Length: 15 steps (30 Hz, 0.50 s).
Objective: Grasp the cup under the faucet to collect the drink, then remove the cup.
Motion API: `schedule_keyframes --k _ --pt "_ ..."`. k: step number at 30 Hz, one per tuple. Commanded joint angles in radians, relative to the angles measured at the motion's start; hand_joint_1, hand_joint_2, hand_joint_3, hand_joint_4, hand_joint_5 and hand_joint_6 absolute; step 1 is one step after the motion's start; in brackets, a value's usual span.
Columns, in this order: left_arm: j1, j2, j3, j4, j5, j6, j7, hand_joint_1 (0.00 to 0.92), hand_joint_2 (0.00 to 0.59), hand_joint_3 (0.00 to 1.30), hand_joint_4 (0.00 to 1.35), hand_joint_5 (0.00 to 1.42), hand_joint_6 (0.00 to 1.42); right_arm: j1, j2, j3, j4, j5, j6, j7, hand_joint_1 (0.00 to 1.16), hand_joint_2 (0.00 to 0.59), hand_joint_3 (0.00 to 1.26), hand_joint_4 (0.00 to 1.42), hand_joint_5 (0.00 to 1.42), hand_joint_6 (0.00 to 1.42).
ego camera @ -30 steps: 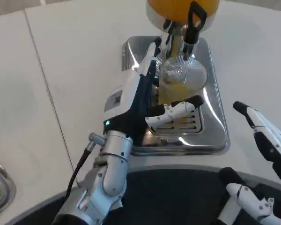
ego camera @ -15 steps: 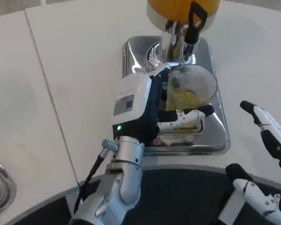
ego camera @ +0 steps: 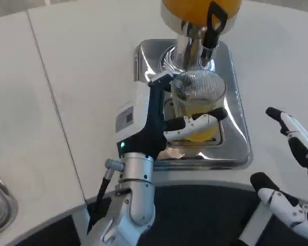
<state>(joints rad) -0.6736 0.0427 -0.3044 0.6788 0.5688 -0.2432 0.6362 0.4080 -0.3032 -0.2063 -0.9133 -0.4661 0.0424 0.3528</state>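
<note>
The left hand [ego camera: 161,115] grips the clear ribbed plastic cup [ego camera: 196,105], part-filled with orange drink, over the shiny steel drip tray [ego camera: 236,138] around the tray's middle, just before the chrome faucet [ego camera: 195,43]. Collecting looks done; removal remains. The right hand [ego camera: 297,148] waits with fingers spread by the white table's [ego camera: 66,77] near right edge.

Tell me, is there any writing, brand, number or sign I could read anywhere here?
No text here can be read.
Small grey label on the white back of the left robot hand: too small and blurred to read.
Orange-filled drink dispenser, clear plastic cup, shiny steel drip tray: no markings visible.
</note>
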Motion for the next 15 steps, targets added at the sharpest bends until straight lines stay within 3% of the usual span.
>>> schedule_keyframes --k 1,7,15 --pt "0.018 -0.012 0.005 -0.032 -0.007 -0.001 -0.008 0.674 0.0 1.14 1.15 1.42 1.42 -0.002 -0.009 0.0 -0.016 0.006 0.021 0.012 0.29 0.438 0.02 0.0 0.07 0.11" --pt "0.042 0.004 0.016 -0.083 -0.001 0.003 -0.014 0.729 0.0 1.13 1.1 1.4 1.42 -0.014 -0.01 0.018 -0.011 0.0 0.032 0.014 0.29 0.435 0.02 0.0 0.07 0.12" --pt "0.08 0.062 0.041 -0.167 0.0 0.005 -0.031 0.753 0.0 1.12 1.07 1.39 1.42 -0.032 -0.013 0.041 -0.002 -0.005 0.037 0.008 0.3 0.431 0.02 0.0 0.08 0.13"
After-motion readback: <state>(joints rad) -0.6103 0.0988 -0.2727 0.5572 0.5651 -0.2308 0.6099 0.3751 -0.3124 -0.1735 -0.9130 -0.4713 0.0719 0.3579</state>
